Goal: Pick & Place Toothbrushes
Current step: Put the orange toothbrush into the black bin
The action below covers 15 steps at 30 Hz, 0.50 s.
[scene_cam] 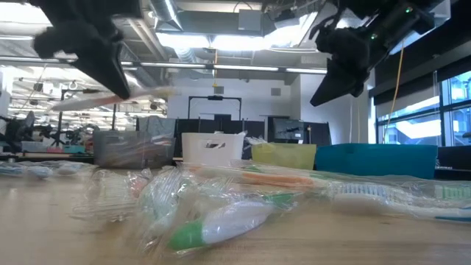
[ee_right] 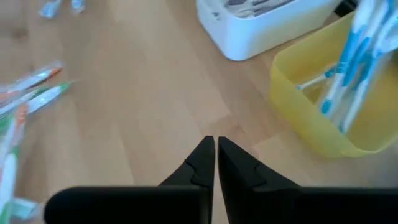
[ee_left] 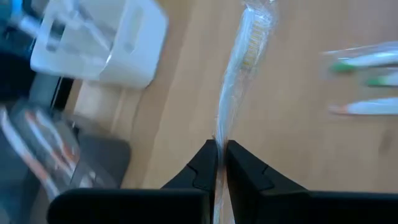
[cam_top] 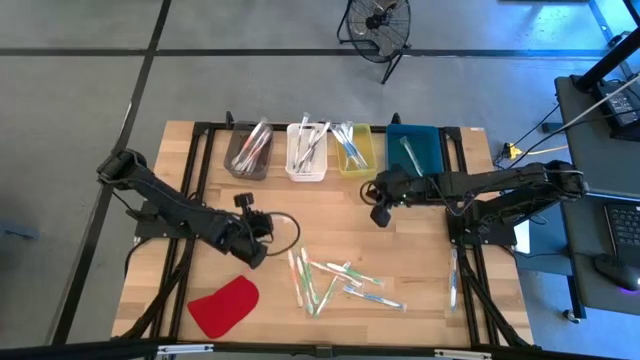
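Note:
A loose pile of toothbrushes (cam_top: 335, 280) lies flat on the wooden table, near its front edge; it also fills the foreground of the low view (scene_cam: 221, 213). My left gripper (ee_left: 221, 149) hovers left of the pile (cam_top: 257, 240) and is shut on one clear-wrapped toothbrush (ee_left: 239, 68). That toothbrush shows raised in the low view (scene_cam: 110, 99). My right gripper (ee_right: 216, 146) hangs shut and empty above the table just in front of the yellow bin (cam_top: 380, 214), well above the boards in the low view (scene_cam: 324, 92). My left gripper pinches the wrapped toothbrush between its two fingers near the middle of the brush. The brush runs straight on past the fingertips, with its bristle head (ee_left: 252, 43) at the far end. It is lifted clear of the table and lies roughly level in the low view.
Four bins stand in a row at the table's far edge, all holding toothbrushes: grey (cam_top: 250, 150), white (cam_top: 307, 152), yellow (cam_top: 355, 150), teal (cam_top: 415, 148). A flat red piece (cam_top: 225, 305) lies at the near left. One single toothbrush (cam_top: 453, 280) lies near the right edge.

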Motion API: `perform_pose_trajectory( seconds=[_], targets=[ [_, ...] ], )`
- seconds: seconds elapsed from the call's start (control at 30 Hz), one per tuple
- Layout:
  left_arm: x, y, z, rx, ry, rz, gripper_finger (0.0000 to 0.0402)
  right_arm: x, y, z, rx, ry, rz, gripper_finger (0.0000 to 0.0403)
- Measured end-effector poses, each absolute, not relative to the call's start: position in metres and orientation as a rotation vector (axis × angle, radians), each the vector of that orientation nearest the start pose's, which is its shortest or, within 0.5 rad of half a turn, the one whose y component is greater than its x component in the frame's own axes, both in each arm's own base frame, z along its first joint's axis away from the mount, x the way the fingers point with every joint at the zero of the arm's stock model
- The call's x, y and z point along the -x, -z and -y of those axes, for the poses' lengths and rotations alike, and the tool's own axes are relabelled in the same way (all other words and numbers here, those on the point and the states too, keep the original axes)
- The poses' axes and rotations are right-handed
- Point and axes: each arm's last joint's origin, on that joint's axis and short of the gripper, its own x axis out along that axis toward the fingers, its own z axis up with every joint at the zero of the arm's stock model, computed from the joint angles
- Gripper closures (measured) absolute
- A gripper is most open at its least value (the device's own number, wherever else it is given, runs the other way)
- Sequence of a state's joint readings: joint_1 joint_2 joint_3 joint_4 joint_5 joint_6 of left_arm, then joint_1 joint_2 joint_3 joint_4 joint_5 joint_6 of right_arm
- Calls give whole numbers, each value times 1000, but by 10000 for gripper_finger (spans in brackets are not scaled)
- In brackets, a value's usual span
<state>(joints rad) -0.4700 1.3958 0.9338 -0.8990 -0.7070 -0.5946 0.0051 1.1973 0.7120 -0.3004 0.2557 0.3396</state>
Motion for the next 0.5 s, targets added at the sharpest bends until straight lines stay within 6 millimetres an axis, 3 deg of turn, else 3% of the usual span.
perform_pose_trajectory(
  seconds=[0.23, 0.5],
  targets=[
    [-214, -220, 60, -99, -694, -937, 384, -236, -221, -15, -221, 321, -725, 371],
    [-215, -230, 26, -1, -923, -815, 384, -234, -221, -31, -217, 263, -729, 395]
  ],
)
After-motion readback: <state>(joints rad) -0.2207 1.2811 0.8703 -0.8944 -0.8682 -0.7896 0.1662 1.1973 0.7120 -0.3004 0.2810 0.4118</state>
